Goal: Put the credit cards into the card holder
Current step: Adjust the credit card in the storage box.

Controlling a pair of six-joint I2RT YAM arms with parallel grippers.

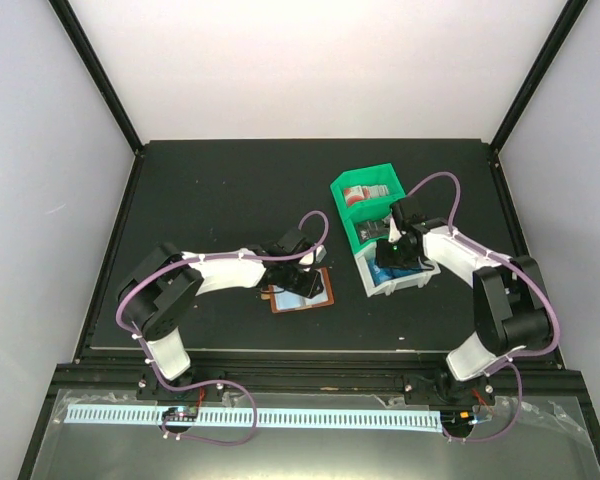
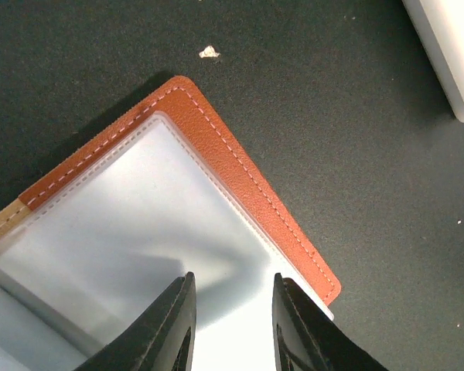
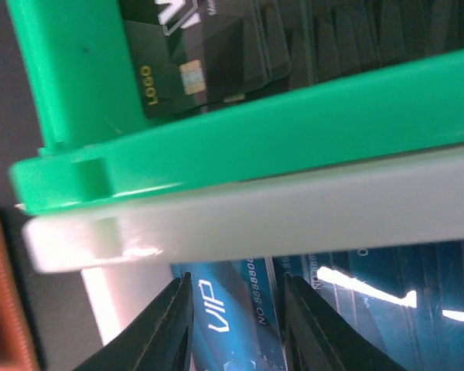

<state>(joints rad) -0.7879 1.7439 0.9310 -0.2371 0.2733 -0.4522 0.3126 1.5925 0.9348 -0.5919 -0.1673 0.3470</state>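
Speaker 1: Brown leather card holder (image 1: 302,291), how many, and where?

Speaker 2: One, lying open mid-table. Your left gripper (image 2: 233,287) is parted, tilted over its clear sleeve (image 2: 139,224).

Speaker 1: And the credit cards (image 1: 365,193)?

Speaker 2: In the green-and-white tray (image 3: 309,124), uncountable. Your right gripper (image 3: 236,292) straddles a blue "VIP" card (image 3: 216,325), jaws apart. One dark card (image 3: 209,54) reads "LOGO".

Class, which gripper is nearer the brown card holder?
Left. The left gripper is directly over the open card holder; the right gripper is off to the side, down in the tray among blue cards.
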